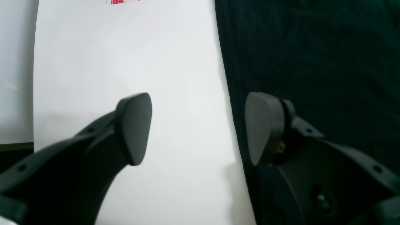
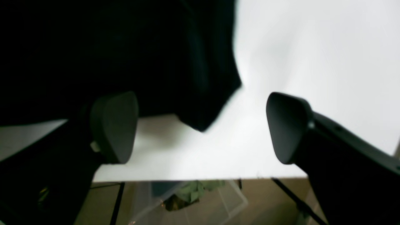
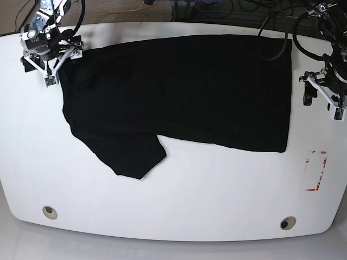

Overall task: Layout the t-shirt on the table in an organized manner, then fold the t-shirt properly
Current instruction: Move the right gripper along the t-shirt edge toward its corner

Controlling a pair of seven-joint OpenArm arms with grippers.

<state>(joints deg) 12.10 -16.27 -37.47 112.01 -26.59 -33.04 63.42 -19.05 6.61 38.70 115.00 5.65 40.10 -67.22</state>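
Left wrist view: the left gripper [image 1: 198,128] stands released, jaws spread wide, nothing between them. One pad hangs over bare table [image 1: 131,62]; the other sits over the t-shirt [image 1: 312,62]. The shirt's straight edge runs top to bottom just inside that second pad. Bare table lies beside that edge. A red mark [image 1: 117,1] shows at the top border, well apart from the shirt.

Right wrist view: the right gripper [image 2: 202,126] is likewise released, jaws wide, holding nothing. The t-shirt [image 2: 125,53] fills the upper left, and one pad lies over or against it; contact cannot be judged. A blurred corner of the shirt hangs down between the pads. The table [image 2: 312,56] is bare beyond the other pad. Its edge runs just below the shirt corner.

Base view: the t-shirt [image 3: 184,92] lies spread across the far half of the table [image 3: 173,206], one sleeve pointing toward the near edge. The right gripper [image 3: 51,62] is at the shirt's left end, the left gripper [image 3: 322,95] just off its right edge. The near half of the table, from the shirt out, carries two grommet holes [image 3: 50,212] and the red mark [image 3: 316,170].
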